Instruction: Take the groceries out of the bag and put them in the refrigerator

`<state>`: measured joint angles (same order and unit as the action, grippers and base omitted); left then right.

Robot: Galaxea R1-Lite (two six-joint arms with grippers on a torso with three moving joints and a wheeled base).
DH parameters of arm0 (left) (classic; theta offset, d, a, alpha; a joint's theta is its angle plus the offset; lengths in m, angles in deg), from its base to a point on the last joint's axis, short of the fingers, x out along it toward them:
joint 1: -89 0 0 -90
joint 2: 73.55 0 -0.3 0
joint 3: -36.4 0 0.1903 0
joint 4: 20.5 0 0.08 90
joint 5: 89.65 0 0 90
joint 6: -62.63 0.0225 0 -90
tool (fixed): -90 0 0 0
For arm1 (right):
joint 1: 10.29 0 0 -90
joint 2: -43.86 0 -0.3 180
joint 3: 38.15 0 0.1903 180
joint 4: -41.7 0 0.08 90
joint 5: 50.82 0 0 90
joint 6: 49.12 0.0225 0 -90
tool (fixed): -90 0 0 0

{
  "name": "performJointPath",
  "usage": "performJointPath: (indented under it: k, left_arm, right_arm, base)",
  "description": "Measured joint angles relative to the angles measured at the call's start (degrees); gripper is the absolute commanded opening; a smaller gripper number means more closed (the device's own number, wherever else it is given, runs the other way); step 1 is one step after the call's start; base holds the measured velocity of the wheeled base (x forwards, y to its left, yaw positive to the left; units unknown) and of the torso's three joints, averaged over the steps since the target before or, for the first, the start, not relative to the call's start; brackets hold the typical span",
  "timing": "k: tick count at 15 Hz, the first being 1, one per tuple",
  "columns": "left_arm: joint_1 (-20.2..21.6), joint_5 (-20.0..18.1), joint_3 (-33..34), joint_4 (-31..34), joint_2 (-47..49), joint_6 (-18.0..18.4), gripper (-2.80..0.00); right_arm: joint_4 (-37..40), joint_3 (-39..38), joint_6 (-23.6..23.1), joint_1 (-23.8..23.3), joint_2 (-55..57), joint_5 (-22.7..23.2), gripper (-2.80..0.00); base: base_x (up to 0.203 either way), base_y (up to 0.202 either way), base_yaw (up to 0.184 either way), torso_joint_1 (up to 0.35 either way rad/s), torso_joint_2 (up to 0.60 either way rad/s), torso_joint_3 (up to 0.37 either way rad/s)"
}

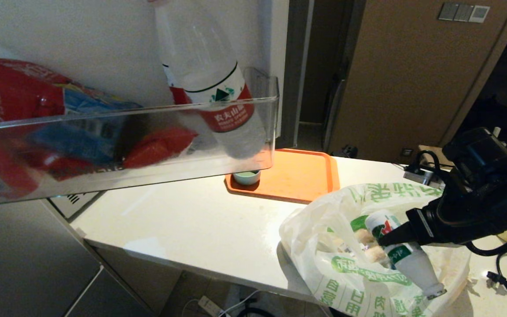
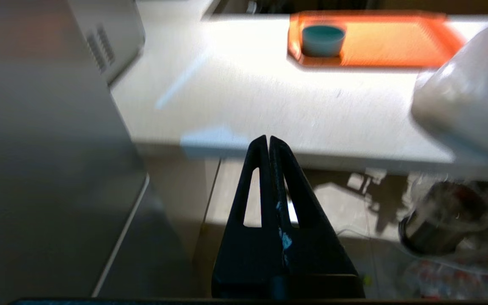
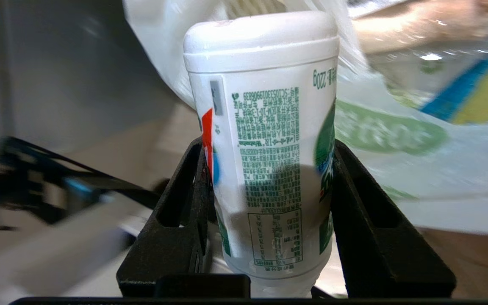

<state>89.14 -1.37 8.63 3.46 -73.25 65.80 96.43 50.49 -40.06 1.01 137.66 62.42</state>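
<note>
White inner walls of the refrigerator (image 1: 104,39) fill the far left, its door open, and a clear door shelf (image 1: 121,145) already carries red and blue packs (image 1: 38,114) and a water bottle with a red label (image 1: 218,97). Right of it runs the pale worktop (image 1: 183,220), with an orange tray (image 1: 297,176) at its far edge bearing a small green cup (image 1: 246,177). At the near right the bag (image 1: 350,264) sits open on the worktop, pale beige lumps (image 1: 370,246) lying inside. Over its mouth the right gripper (image 1: 385,240) has its fingers (image 3: 184,203) closed partway around the white bottle with green label (image 3: 269,169), clamping its body on both sides, the cap end tipped down toward the near edge. The left gripper (image 2: 268,144) is moving below the worktop's near edge, fingers pressed together on nothing. By my reading, the job is partway: the bottle is in hand but has yet to reach a shelf, and the lumps and whatever else the bag hides are left to move.
</note>
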Motion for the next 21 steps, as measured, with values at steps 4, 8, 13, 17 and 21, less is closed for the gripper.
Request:
performJointPath:
  k: [4,8,13,17,21]
  left_arm:
    - [-0.6,-4.4,-8.7,-0.5,6.8,4.5,-2.8]
    - [-3.4,-11.5,-13.5,-4.0,19.5,13.0,-2.8]
    - [-4.8,-21.1,-14.1,-15.9,35.4,19.7,-2.8]
    - [-6.7,-25.5,-13.8,-18.8,42.9,23.4,-2.8]
    - [-14.2,-26.3,-13.5,-18.9,44.9,28.3,-2.8]
  right_arm:
    - [0.2,3.8,6.3,0.0,3.4,8.4,-2.8]
    - [0.4,6.1,12.1,0.6,5.3,14.9,-2.8]
    - [0.4,7.1,15.9,2.8,6.6,18.4,-2.8]
    - [1.0,8.6,18.2,3.8,7.7,24.5,-2.8]
    - [1.3,10.9,26.2,4.4,8.5,31.9,-2.8]
  base:
    - [0.0,0.0,0.0,0.0,0.0,0.0]
    - [0.0,0.0,0.0,0.0,0.0,0.0]
    - [0.0,0.0,0.0,0.0,0.0,0.0]
    - [0.0,0.0,0.0,0.0,0.0,0.0]
    - [0.0,0.0,0.0,0.0,0.0,0.0]
